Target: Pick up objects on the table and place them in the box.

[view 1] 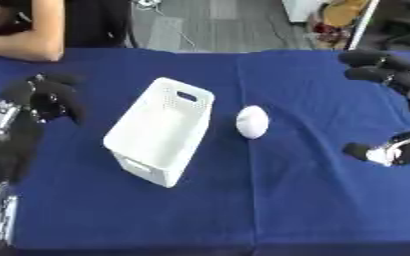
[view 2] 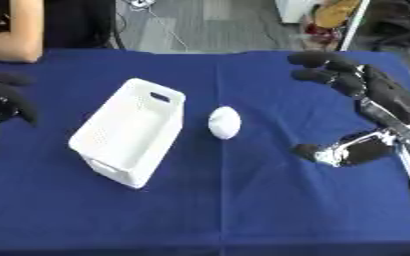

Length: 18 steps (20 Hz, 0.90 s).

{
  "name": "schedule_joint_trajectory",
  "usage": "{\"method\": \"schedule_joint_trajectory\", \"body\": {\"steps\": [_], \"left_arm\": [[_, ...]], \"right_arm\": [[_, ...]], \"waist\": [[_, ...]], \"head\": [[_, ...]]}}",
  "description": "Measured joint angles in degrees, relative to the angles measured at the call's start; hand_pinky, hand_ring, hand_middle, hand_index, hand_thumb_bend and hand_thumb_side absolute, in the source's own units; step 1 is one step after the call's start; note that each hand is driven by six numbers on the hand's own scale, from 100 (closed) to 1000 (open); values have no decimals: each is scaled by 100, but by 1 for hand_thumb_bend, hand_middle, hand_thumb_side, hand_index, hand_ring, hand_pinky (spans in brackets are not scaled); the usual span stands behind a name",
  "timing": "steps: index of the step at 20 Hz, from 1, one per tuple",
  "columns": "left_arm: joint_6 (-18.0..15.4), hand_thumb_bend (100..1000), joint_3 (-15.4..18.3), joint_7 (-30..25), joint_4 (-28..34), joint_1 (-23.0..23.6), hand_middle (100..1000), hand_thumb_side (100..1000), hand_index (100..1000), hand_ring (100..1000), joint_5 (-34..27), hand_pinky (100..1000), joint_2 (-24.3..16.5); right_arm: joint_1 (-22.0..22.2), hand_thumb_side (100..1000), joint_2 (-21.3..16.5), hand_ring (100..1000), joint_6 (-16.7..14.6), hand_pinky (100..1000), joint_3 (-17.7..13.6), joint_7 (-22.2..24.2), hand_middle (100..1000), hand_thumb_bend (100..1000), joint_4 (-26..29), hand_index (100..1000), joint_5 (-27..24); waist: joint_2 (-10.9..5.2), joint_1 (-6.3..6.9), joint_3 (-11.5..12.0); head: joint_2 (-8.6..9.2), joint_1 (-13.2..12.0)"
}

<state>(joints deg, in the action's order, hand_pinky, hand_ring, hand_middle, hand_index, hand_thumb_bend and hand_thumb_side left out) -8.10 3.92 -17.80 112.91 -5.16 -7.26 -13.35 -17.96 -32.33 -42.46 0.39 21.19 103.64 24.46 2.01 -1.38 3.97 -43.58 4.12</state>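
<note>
In the left eye view, the white perforated box (view 1: 160,131) stood on the blue tablecloth (view 1: 313,200), just to the inner side of the left hand (view 1: 42,97) and angled so that its open top faced up. The white ball (view 1: 252,121) lay on the cloth just beside the box's long wall, between the box and the right hand (view 1: 392,75), nearer the box and well apart from that hand. The left hand hung over the cloth with its fingers loosely curled and nothing in them; it seemed to be idling rather than guarding the box. Much of the right hand ran off the picture's edge here, so only its dark fingers and its thumb tip, lower down, could be made out.

In the right eye view, the right hand (view 2: 375,95) showed more fully: fingers spread and only slightly bent, thumb held wide below them, holding nothing. That wide span, turned toward the ball (view 2: 224,122), looked like preparation for a grasp not yet begun. The left hand (view 2: 3,102) was mostly cut off at the edge. The box's inside was plain to see; nothing lay in it. The ball's material was unclear.
</note>
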Motion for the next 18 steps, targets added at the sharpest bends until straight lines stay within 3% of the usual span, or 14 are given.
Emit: {"method": "schedule_joint_trajectory", "body": {"steps": [9, 18], "left_arm": [[-19, 100, -41, -53, -37, 7, 717, 951, 671, 497, 0, 461, 0], [-50, 100, -69, -104, -71, 7, 720, 951, 671, 496, 3, 461, 0]], "right_arm": [[-1234, 456, 123, 970, 122, 864, 616, 122, 938, 510, -1280, 933, 6], [-1630, 452, 447, 968, 322, 866, 756, 322, 931, 508, -2216, 928, 69]], "waist": [[-7, 37, 40], [-5, 63, 71]], "head": [[-4, 86], [-23, 95]]}}
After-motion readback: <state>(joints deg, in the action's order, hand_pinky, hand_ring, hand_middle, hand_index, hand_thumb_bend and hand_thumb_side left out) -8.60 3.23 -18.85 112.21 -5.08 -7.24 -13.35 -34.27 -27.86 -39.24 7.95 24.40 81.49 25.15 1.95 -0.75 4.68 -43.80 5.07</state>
